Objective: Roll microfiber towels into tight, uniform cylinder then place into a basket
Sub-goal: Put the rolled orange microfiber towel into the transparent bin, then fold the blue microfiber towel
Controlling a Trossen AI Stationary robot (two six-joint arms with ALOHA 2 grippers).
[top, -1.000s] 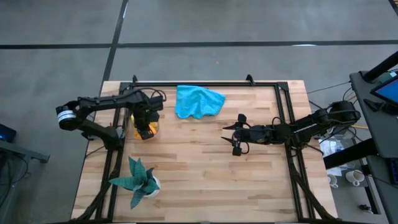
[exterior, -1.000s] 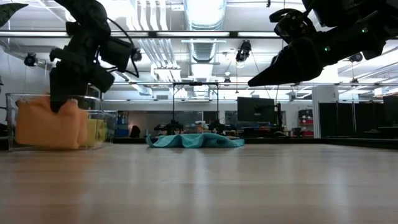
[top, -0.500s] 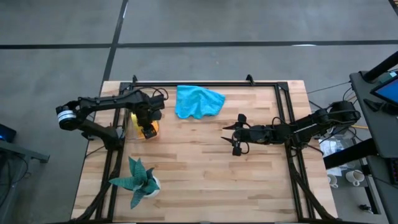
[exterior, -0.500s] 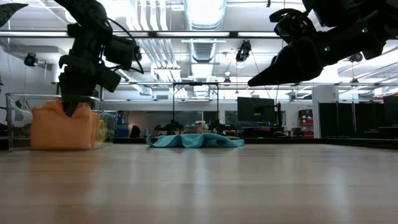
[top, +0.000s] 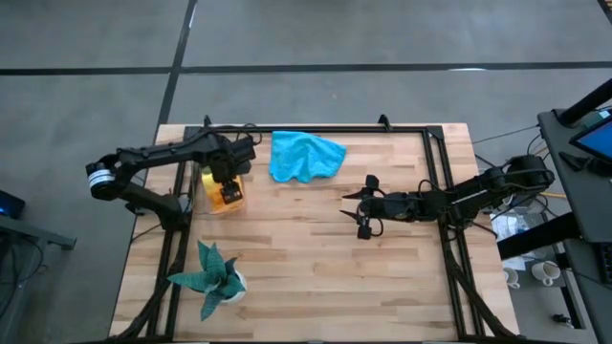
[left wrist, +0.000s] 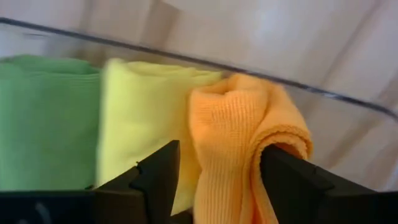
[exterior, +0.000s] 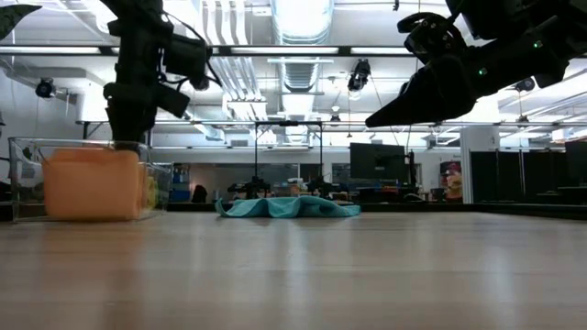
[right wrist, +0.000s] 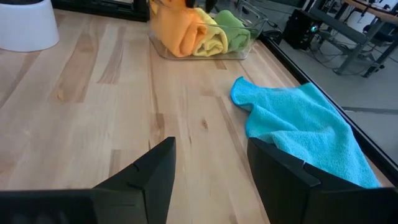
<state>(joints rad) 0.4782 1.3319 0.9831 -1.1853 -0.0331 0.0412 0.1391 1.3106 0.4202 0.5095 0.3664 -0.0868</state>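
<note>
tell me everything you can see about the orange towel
The orange towel is a soft, ribbed microfiber cloth, rolled into a plump cylinder. It sits inside the clear basket at the table's left side, at one end of the row, pressed against the yellow towel. The left gripper is open, its fingers either side of the roll.

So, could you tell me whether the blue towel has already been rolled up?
No, the blue towel lies loose and crumpled on the table, apart from the basket.
</note>
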